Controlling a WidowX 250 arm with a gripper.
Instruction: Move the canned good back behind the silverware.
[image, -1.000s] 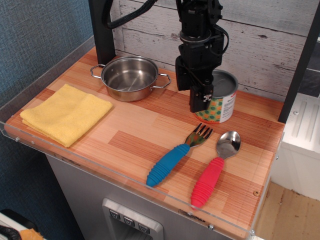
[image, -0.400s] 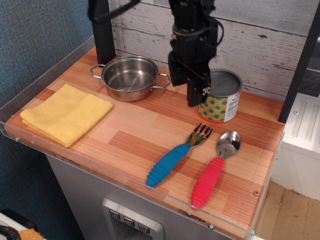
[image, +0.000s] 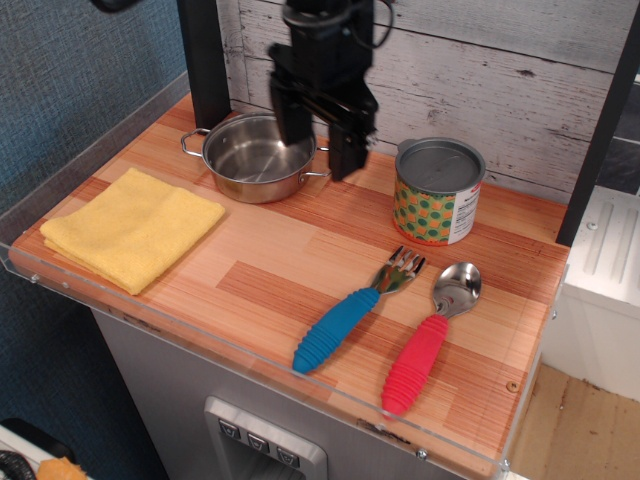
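The canned good (image: 438, 192), a short can with a grey lid and an orange label with green dots, stands upright at the back right of the wooden counter. In front of it lie the fork with the blue handle (image: 355, 310) and the spoon with the red handle (image: 432, 339), side by side. My gripper (image: 320, 150) is open and empty. It hangs above the right rim of the steel pot, well to the left of the can and apart from it.
A shiny two-handled steel pot (image: 258, 156) sits at the back left. A folded yellow cloth (image: 133, 227) lies at the front left. A plank wall runs behind the counter and a clear raised edge (image: 250, 360) lines the front.
My gripper has moved up and to the left, away from the can, and now hangs over the pot's right rim. The can stands free in the same spot.
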